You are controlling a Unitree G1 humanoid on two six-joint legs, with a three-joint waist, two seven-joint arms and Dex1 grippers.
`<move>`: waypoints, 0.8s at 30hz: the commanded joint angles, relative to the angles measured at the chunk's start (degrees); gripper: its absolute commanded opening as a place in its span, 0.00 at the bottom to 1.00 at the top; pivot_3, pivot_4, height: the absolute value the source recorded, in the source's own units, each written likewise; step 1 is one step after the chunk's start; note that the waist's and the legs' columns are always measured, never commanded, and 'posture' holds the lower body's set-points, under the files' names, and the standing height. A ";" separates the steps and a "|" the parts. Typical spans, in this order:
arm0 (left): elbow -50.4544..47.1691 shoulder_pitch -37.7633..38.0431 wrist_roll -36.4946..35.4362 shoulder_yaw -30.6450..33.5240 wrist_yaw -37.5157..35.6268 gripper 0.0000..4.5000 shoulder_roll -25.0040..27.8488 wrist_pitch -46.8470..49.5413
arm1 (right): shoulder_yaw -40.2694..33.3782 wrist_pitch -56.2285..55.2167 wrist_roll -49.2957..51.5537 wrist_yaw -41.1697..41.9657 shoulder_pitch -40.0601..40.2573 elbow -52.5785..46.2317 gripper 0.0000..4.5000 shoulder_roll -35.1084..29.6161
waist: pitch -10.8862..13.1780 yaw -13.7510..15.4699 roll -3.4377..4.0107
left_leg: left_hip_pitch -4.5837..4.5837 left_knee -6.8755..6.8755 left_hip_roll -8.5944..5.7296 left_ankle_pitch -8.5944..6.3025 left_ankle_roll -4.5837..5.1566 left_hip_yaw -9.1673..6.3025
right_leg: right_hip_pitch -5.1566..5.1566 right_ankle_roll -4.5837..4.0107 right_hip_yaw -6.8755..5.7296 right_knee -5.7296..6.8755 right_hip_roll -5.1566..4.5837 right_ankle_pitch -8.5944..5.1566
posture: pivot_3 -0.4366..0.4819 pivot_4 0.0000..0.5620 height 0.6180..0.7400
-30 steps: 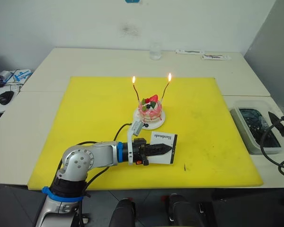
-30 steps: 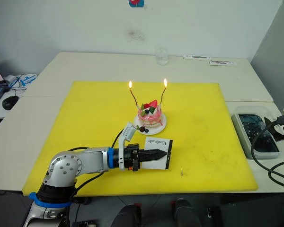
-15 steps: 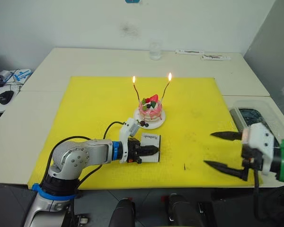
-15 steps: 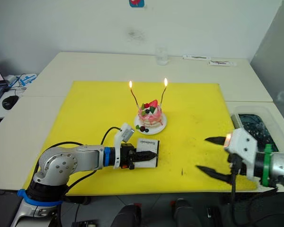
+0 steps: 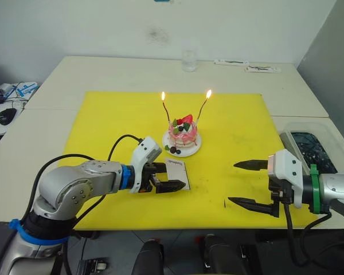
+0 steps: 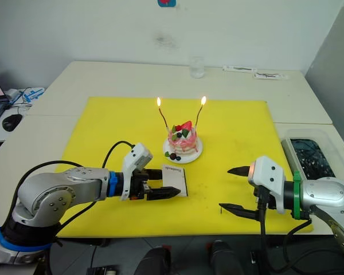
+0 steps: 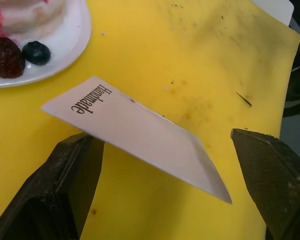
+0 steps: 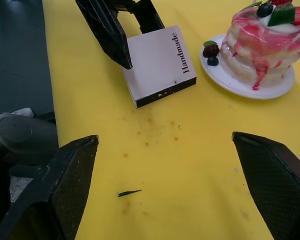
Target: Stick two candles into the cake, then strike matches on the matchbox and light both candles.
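Flames burn on both candles in the cake, which sits mid-way across the yellow mat. Nearer the front edge, the left gripper has its fingers spread around the matchbox. The right gripper hovers wide open over bare mat near the front right corner.

The left wrist view shows the matchbox tilted up.

The right wrist view shows a match lying alone on bare mat.

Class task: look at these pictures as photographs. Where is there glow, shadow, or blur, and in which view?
Left eye view: both candle flames glow brightly. Right wrist view: the matchbox is sharp, with a thin shadow along its near edge. Left wrist view: the fingers are blurred.
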 commanded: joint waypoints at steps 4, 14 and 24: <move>-2.71 3.40 7.20 3.49 -10.31 1.00 9.45 -11.09 | 0.48 -3.42 -2.10 0.48 -2.46 1.91 1.00 -0.73 | 0.01 0.00 -0.02 | -0.01 -0.02 0.01 0.00 0.00 0.02 | -0.01 -0.01 0.00 0.00 -0.01 -0.01 | 0.48 0.27 1.00; 7.13 14.74 21.31 15.75 -16.47 1.00 14.29 -33.84 | -6.81 -9.13 -2.17 3.55 -8.06 10.75 1.00 -2.96 | 0.09 0.02 -0.01 | -0.02 -0.02 0.06 0.00 0.01 0.09 | -0.06 -0.03 0.01 -0.03 -0.02 -0.02 | 0.48 0.27 1.00; 8.04 23.31 25.09 23.35 -19.18 1.00 13.78 -40.36 | -10.74 -8.84 -0.14 9.17 -8.56 15.49 1.00 -6.47 | 0.09 0.03 0.01 | -0.04 -0.10 0.11 -0.02 0.02 0.16 | -0.09 -0.10 0.00 -0.03 -0.02 -0.06 | 0.48 0.27 1.00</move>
